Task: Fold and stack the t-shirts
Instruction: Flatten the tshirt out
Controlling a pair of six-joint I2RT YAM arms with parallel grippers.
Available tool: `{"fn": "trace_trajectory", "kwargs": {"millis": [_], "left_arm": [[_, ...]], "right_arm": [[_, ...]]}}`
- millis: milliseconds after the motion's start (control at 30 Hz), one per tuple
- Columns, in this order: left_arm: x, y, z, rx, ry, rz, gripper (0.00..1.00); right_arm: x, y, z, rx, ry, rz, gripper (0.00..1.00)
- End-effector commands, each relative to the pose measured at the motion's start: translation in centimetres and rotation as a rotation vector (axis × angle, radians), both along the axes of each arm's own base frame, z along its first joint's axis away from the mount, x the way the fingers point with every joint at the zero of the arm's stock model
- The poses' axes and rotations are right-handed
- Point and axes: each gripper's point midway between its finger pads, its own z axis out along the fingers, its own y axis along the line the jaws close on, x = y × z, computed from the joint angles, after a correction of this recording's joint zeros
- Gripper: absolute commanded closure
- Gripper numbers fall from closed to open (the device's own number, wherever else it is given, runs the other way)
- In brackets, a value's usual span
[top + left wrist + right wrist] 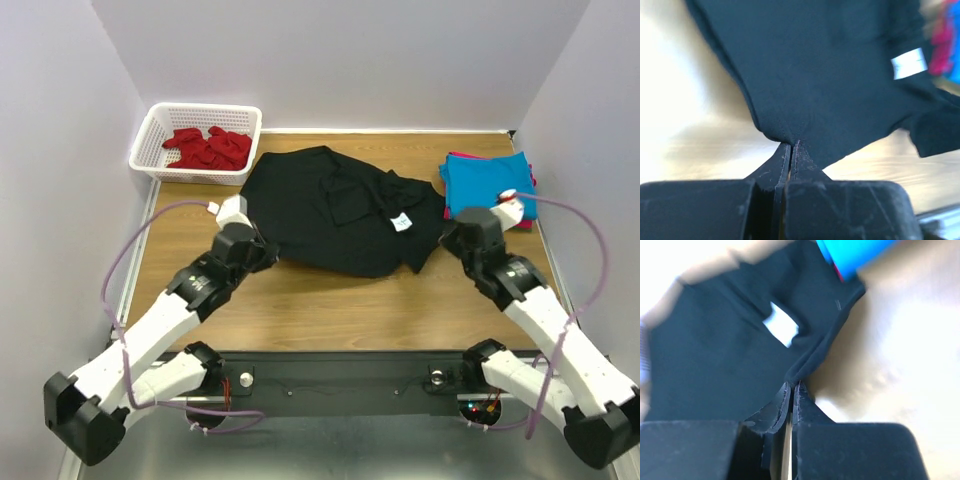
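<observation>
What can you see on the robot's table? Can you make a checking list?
Surface: wooden table, bare around the clothes.
Job's things: black t-shirt spread mid-table, unfolded; turquoise t-shirt folded far right on a red shirt; red shirts crumpled in the white basket, far left.
Clutter: nothing seen.
Grippers: left gripper shut on the black t-shirt's near-left edge; right gripper shut on its right edge.
Cables: purple cables loop from each wrist, clear of the cloth.
Surroundings: plain pale walls on three sides.
</observation>
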Motion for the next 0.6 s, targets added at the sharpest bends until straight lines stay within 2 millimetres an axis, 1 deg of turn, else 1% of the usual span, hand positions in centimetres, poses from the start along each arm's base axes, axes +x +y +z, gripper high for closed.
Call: {"fn": "trace_trajectory", "kwargs": {"millis": [0, 33, 67, 133, 167, 233, 267, 300, 333, 367, 400, 433, 467, 500, 533, 567], "left_arm": [[1.2, 0.1, 10.7, -0.066, -0.259, -0.015, 1.00], [1.1, 0.2, 12.4, -0.078, -0.292, -0.020, 1.00], [0.9, 0.4, 15.9, -0.095, -0.357, -0.028, 1.00], [0.5, 0.9, 19.3, -0.104, -0.415, -0.027, 1.00], [0.0, 1.4, 23.1, -0.135, -0.482, -0.025, 1.00], [-0.9, 2.2, 26.1, -0.135, -0.538, -0.026, 1.00], [-1.9, 2.9, 29.4, -0.166, -0.602, -0.025, 1.00], [-2.5, 3.4, 30.6, -0.167, -0.621, -0.025, 1.00], [-3.2, 3.8, 32.1, -0.184, -0.649, -0.027, 1.00], [-4.6, 4.4, 34.6, -0.217, -0.701, -0.044, 1.00], [-5.4, 5.0, 36.0, -0.236, -0.729, -0.040, 1.00], [-6.4, 5.0, 37.3, -0.262, -0.759, -0.070, 1.00], [-8.0, 5.8, 39.5, -0.293, -0.813, -0.084, 1.00], [-8.9, 5.9, 40.6, -0.314, -0.838, -0.104, 1.00], [-10.6, 6.1, 42.4, -0.349, -0.882, -0.148, 1.00], [-11.4, 6.1, 43.1, -0.362, -0.897, -0.173, 1.00]], "right_arm": [[1.1, -2.7, 10.9, -0.033, -0.275, -0.108, 1.00], [0.9, -3.4, 14.9, -0.022, -0.354, -0.138, 1.00], [0.7, -3.9, 16.7, -0.044, -0.384, -0.140, 1.00], [0.2, -4.3, 20.7, -0.041, -0.456, -0.140, 1.00], [-0.7, -4.7, 24.6, -0.015, -0.533, -0.144, 1.00], [-1.9, -5.4, 28.4, -0.020, -0.605, -0.142, 1.00], [-2.4, -5.6, 29.9, -0.019, -0.634, -0.136, 1.00], [-4.0, -6.1, 33.4, -0.003, -0.710, -0.121, 1.00], [-4.7, -6.3, 35.0, 0.002, -0.743, -0.114, 1.00], [-6.4, -6.6, 38.0, 0.016, -0.813, -0.092, 0.99], [-7.0, -7.0, 39.2, 0.015, -0.838, -0.095, 0.99], [-8.0, -6.8, 40.7, 0.025, -0.876, -0.060, 1.00], [-8.9, -6.9, 41.7, 0.026, -0.895, -0.045, 1.00], [-9.2, -6.9, 42.5, 0.027, -0.910, -0.033, 1.00], [-11.0, -7.1, 44.5, 0.046, -0.966, -0.004, 1.00], [-11.7, -7.1, 45.2, 0.056, -0.986, 0.010, 1.00]]}}
